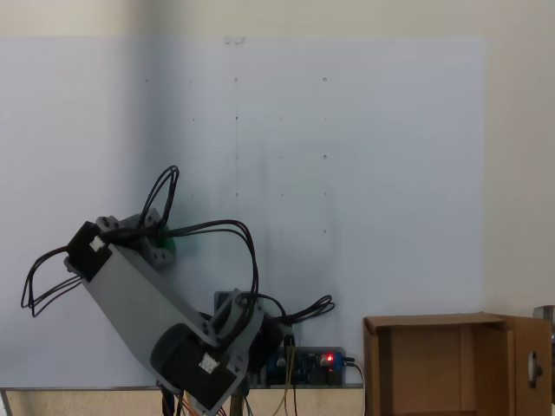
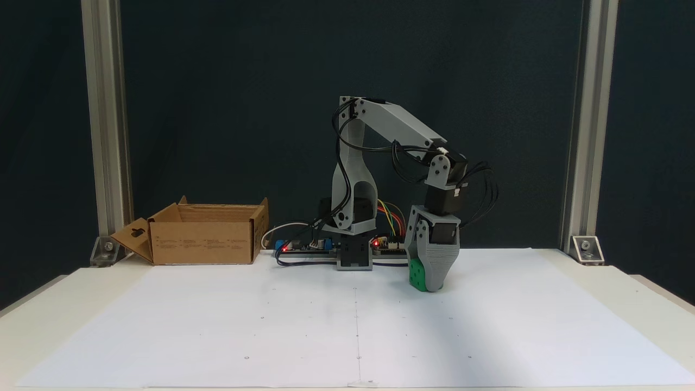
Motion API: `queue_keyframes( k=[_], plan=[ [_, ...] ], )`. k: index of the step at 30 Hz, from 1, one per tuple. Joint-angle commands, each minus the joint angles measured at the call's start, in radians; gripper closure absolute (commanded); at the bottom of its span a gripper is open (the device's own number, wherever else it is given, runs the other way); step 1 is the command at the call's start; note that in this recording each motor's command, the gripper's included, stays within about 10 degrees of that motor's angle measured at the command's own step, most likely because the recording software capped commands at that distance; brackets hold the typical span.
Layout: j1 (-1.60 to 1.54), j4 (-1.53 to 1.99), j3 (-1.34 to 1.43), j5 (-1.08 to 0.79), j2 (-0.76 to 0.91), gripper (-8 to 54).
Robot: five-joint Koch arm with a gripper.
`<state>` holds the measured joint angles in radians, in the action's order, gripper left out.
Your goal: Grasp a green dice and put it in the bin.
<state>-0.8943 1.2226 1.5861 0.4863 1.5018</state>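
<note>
The green dice (image 2: 417, 274) is a small bright green cube at table level on the white paper, right of the arm's base. My gripper (image 2: 425, 278) points straight down and is shut on it: the broad grey jaw lies against its right side and the thin jaw comes down on its left. From above, only a sliver of the green dice (image 1: 167, 243) peeks out beside the gripper (image 1: 156, 250), with the wrist covering the rest. The bin (image 2: 203, 241), an open brown cardboard box with upright flaps, stands at the far left of the table; in the other fixed view the bin (image 1: 438, 364) is at the lower right.
A white paper sheet (image 2: 271, 326) covers the table. Circuit boards with red lights (image 2: 304, 247) and loose wires lie beside the arm's base (image 2: 354, 255), between the bin and the gripper. Aluminium posts (image 2: 108, 136) stand at both back corners.
</note>
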Motion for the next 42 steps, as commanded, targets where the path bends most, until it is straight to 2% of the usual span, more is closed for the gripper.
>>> queue_keyframes(
  k=[1, 22, 30, 36, 42],
  plan=[
    [0.005, 0.002, -0.008, 0.057, 0.032, 33.7],
    [0.124, 0.025, -0.098, 0.052, 0.390, 33.7],
    [0.192, 0.023, -0.104, 0.037, 0.462, 33.7],
    [0.394, 0.020, -0.109, -0.077, 0.506, 33.7],
    [0.638, 0.023, -0.130, -0.273, 0.535, 33.7]
  ],
)
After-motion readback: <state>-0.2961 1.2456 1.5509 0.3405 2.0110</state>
